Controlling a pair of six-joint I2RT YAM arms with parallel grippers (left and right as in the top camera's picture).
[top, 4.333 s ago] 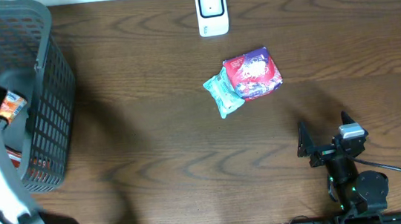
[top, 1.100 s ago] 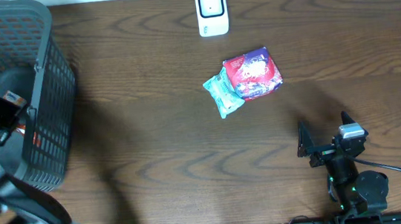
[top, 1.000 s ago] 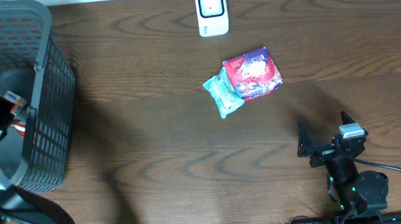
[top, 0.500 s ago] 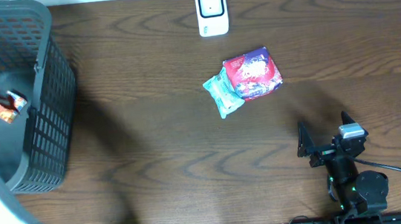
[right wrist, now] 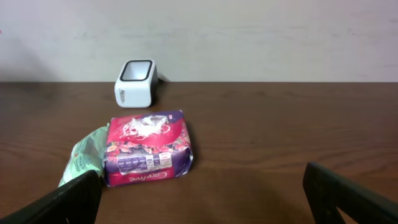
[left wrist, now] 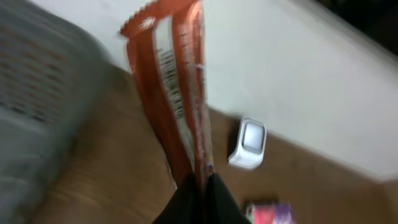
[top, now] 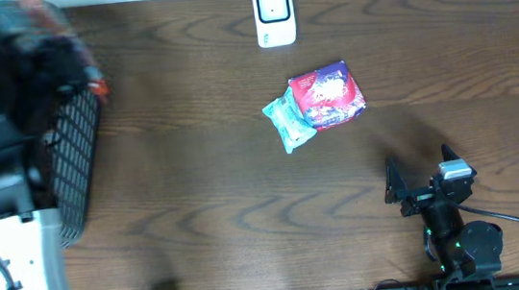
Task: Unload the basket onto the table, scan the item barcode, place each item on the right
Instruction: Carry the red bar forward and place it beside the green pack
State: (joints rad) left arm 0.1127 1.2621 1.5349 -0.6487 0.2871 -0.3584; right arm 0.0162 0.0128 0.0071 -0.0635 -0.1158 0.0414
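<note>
- Since the earlier overhead pictures, the left arm has risen out of the basket [top: 81, 149] and come up close under the camera, bringing the orange packet [left wrist: 177, 93] with it. Nothing else on the table has shifted.
- The orange packet stands up from the left gripper [left wrist: 200, 186], whose jaws are pressed together on its lower end. A barcode strip faces the wrist camera, though it is blurred.
- The packet is in the air by the basket's rim, well apart from the scanner [top: 274, 13].
- As I judge it, the pick is done and the scan itself is left: carry the packet across and turn its barcode to the scanner's window.
- A red pack [top: 328, 95] and a green packet [top: 288, 121] lie touching below the scanner.
- The right gripper [top: 422, 178] sits near the front edge, spread wide and empty.
</note>
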